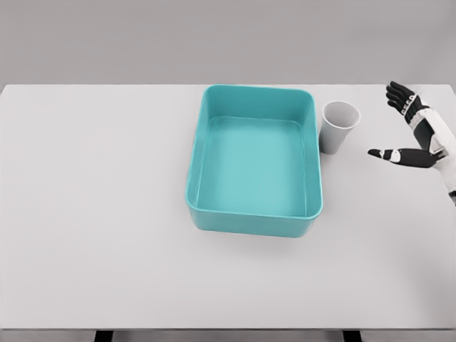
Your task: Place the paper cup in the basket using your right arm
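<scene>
I have the right hand (413,132) open, seemingly approaching the upright cup (338,127) beside the basket (253,221); next, close around it.

The right arm (445,153) was cut off by the right edge of the picture, so only the hand (413,128) and wrist showed. The basket (253,221) hid the lower left part of the cup (338,127). The table (92,214) ran out of the picture on both sides
</scene>
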{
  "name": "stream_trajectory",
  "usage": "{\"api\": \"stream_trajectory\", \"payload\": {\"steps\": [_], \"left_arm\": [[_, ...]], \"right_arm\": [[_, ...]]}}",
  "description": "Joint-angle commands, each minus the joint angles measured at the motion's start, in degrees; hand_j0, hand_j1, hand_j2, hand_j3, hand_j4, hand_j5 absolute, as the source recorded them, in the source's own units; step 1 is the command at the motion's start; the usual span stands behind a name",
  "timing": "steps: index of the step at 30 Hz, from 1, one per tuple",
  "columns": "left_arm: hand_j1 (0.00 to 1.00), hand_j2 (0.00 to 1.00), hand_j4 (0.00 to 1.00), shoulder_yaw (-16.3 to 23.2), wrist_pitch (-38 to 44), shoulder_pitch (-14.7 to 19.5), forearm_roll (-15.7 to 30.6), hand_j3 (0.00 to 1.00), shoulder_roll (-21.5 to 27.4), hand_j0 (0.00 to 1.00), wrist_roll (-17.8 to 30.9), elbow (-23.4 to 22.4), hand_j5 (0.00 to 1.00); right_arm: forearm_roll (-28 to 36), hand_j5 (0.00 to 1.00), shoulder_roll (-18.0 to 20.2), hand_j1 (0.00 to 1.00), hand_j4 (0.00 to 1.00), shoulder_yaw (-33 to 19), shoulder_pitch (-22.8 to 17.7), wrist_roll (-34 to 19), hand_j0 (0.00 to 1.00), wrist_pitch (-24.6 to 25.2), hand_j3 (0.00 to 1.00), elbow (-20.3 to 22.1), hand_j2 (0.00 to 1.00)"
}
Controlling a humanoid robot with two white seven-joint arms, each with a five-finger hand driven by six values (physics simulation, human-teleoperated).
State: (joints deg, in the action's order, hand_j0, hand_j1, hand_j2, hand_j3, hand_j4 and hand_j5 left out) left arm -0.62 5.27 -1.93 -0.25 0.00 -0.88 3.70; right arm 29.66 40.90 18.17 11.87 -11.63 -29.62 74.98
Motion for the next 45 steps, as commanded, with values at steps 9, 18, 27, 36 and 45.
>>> {"api": "stream_trajectory", "payload": {"steps": [9, 18, 27, 36, 45], "left_arm": [[1.0, 1.0, 1.0, 0.0, 0.0, 0.0, 0.0, 1.0, 0.0, 1.0, 0.0, 0.0, 1.0], [1.0, 1.0, 1.0, 0.0, 0.0, 0.0, 0.0, 1.0, 0.0, 1.0, 0.0, 0.0, 1.0], [1.0, 1.0, 1.0, 0.0, 0.0, 0.0, 0.0, 1.0, 0.0, 1.0, 0.0, 0.0, 1.0], [1.0, 1.0, 1.0, 0.0, 0.0, 0.0, 0.0, 1.0, 0.0, 1.0, 0.0, 0.0, 1.0], [1.0, 1.0, 1.0, 0.0, 0.0, 0.0, 0.0, 1.0, 0.0, 1.0, 0.0, 0.0, 1.0]], "right_arm": [[-6.3, 1.0, -3.7, 1.0, 1.0, 4.8, 6.0, 0.1, 1.0, -1.1, 1.0, -8.9, 1.0], [-9.6, 1.0, -6.7, 1.0, 1.0, 7.5, 10.0, 0.1, 1.0, -1.2, 1.0, -14.3, 1.0], [-9.7, 1.0, -8.6, 1.0, 1.0, 9.0, 12.5, 0.2, 1.0, -1.2, 1.0, -17.0, 1.0], [-9.6, 1.0, -9.3, 1.0, 1.0, 9.3, 13.3, 0.2, 1.0, -1.1, 1.0, -17.6, 1.0], [-9.6, 1.0, -10.6, 1.0, 1.0, 10.2, 14.9, 0.3, 1.0, -1.1, 1.0, -18.3, 1.0]]}}
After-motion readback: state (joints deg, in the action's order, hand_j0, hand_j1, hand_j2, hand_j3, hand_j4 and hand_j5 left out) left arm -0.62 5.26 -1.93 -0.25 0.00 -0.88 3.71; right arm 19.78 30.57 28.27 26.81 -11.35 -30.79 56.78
